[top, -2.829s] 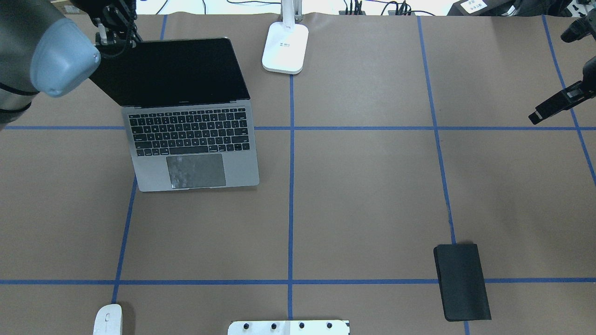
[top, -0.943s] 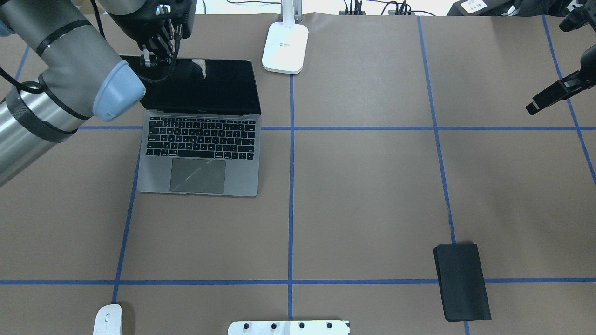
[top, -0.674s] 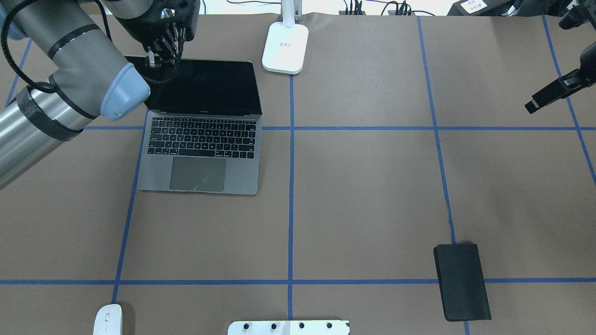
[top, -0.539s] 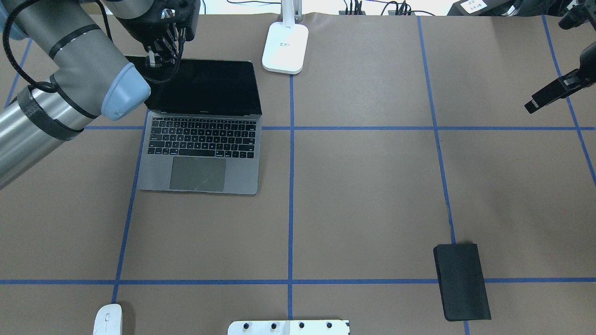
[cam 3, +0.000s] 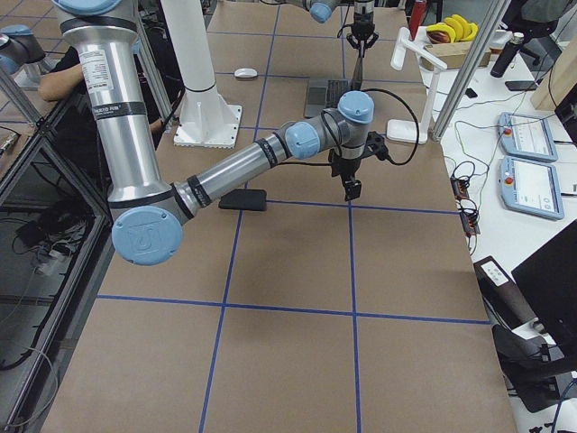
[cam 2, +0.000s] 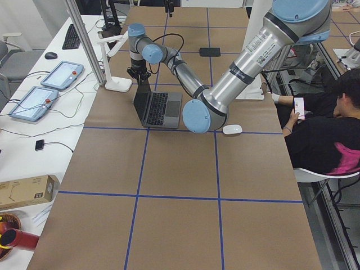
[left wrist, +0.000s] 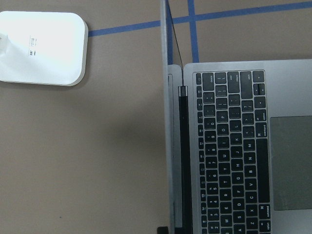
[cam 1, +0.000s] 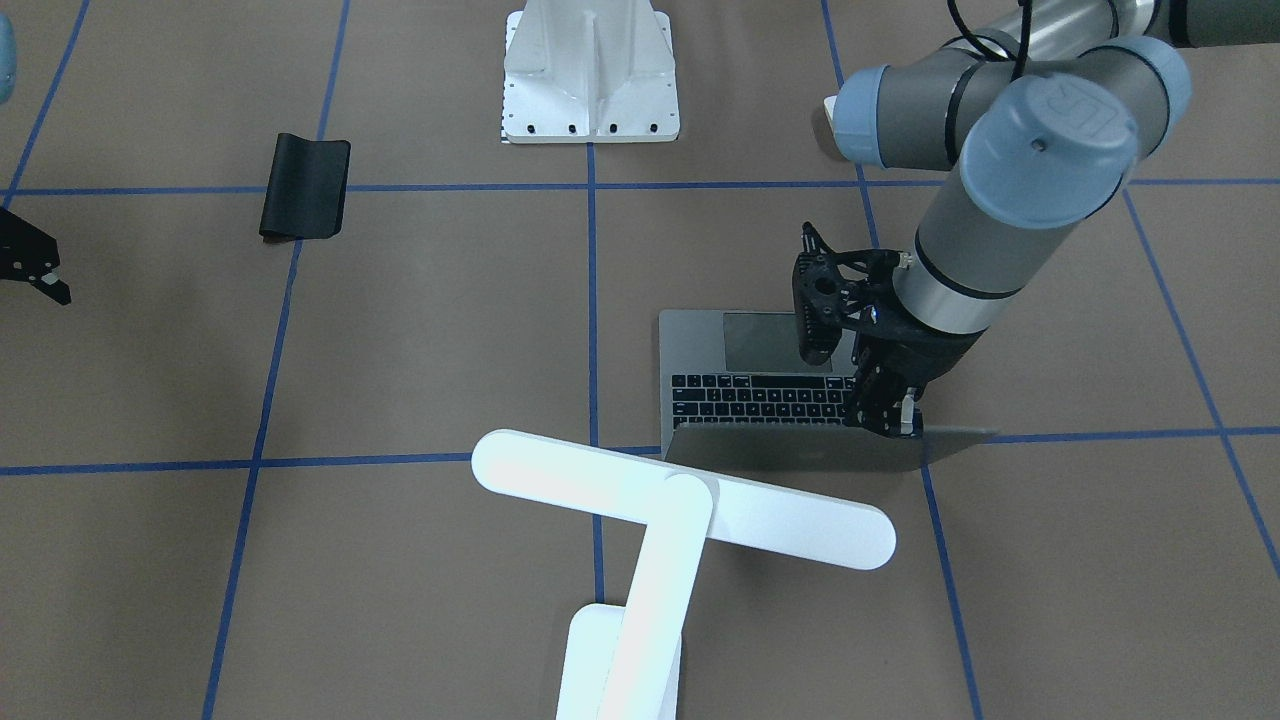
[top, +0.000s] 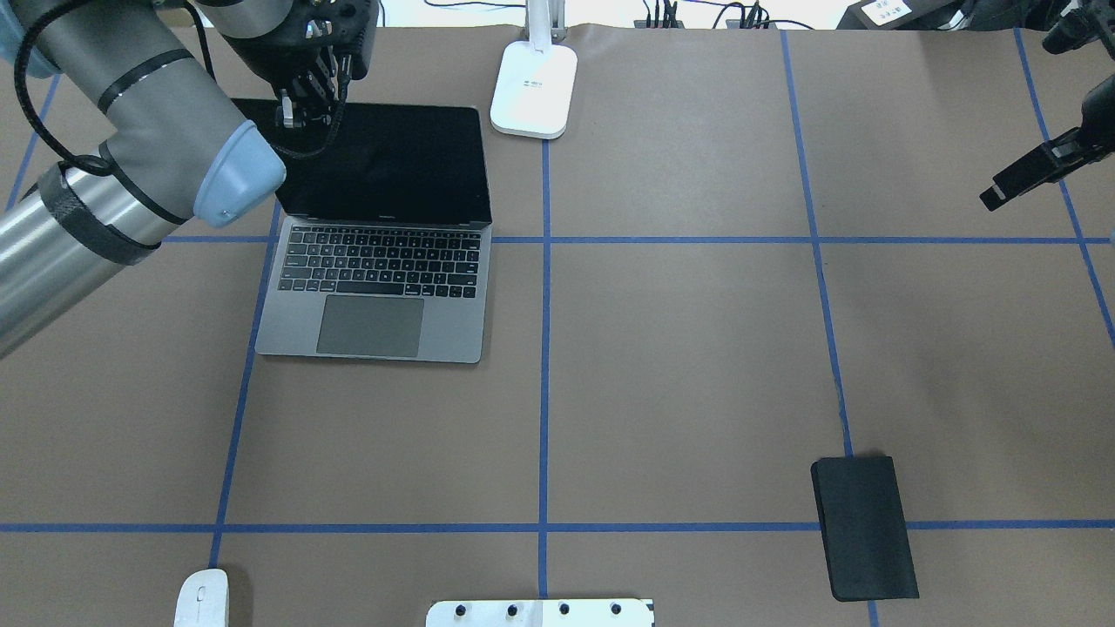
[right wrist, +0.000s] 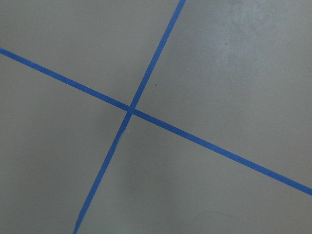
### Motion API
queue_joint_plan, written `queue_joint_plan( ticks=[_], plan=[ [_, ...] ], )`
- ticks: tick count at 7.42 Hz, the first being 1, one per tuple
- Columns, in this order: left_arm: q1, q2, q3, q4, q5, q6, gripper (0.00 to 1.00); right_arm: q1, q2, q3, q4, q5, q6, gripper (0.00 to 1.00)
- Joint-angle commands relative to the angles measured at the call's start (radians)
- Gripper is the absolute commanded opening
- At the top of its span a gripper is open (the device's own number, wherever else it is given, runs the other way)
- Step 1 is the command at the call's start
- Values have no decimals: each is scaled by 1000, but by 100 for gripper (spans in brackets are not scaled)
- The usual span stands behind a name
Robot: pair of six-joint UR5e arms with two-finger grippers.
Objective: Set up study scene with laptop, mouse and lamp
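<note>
- Nearest us, the mouse (top: 202,597) lies at the near edge of the table (top: 662,392) on our left side, well apart from the laptop and untouched. The white pedestal (top: 540,612) sits toward the middle of that edge, and the black pad (top: 864,528) lies off to the right.
- A step further out, the laptop (top: 375,296) stands open on the left half, with its keyboard toward us and its lid raised.
- The left gripper (top: 305,109) is loosening its hold on the lid's top edge near its left corner, a narrow pinch on a thin panel.
- Here's our worry: the hold is off-centre, so any pull could twist the lid or swing the base out of square. Push it too far back and the hinge takes the strain, or the front of the base lifts.
- Beyond that, the lamp (cam 1: 683,505) has its base just beside the laptop's far right corner, and its bar head reaches across behind the lid. We judge that a careless lift-off by the wrist could clip it.
- Farthest right, the right gripper (top: 1028,178) hovers over bare table with nothing in it. We cannot tell whether it is parted or closed.
</note>
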Motion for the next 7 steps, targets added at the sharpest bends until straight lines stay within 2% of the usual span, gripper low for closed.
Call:
queue_joint_plan(
  ticks=[1, 3, 4, 5, 7],
  plan=[
    [-3, 2, -49, 6, 0, -3, 70, 5, 1, 1, 1, 2, 1, 100],
    [-9, 14, -58, 7, -6, -6, 83, 3, 0, -1, -1, 2, 6, 100],
    [-10, 90, -145, 9, -10, -102, 93, 3, -2, 6, 1, 20, 76, 100],
    [-9, 209, -294, 21, -8, -297, 98, -12, -3, 12, 2, 52, 205, 100],
    [-9, 363, -412, 22, -13, -543, 100, -49, -54, 73, 1, 71, 274, 99]
  ],
)
